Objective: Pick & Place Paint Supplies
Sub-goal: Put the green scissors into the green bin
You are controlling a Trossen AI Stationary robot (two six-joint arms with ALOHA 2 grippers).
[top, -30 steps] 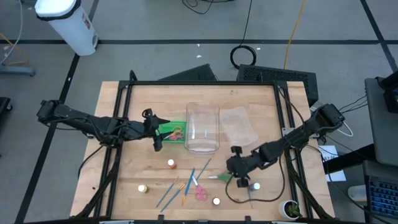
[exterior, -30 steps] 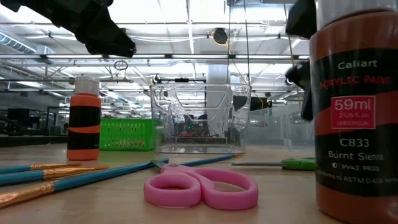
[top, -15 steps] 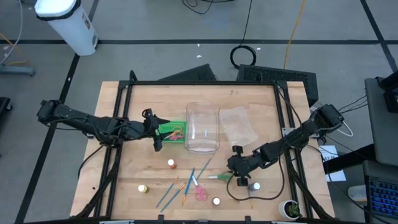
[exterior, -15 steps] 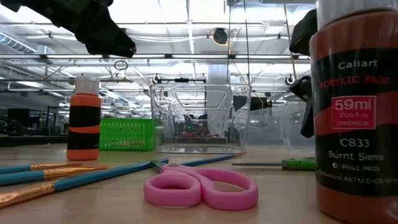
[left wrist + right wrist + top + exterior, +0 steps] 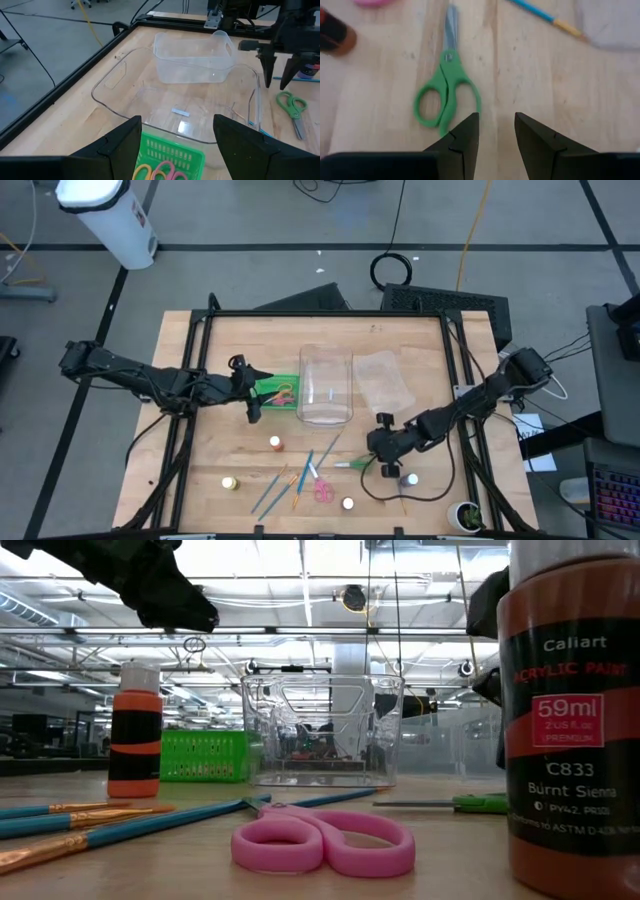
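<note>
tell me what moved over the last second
Only the right pincer moved: it dropped slightly toward the table top, beside the green scissors, open and holding nothing. The left pincer stayed open over the green basket, and every supply on the table stayed put.

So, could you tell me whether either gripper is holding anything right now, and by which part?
Nothing is held. The right gripper hangs open beside the green scissors; the left gripper is open above the green basket.

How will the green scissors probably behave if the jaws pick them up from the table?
The green scissors lie flat and closed, so they likely will not roll. They look thin and probably light. Gripped by one handle loop, the blades might swing open.
</note>
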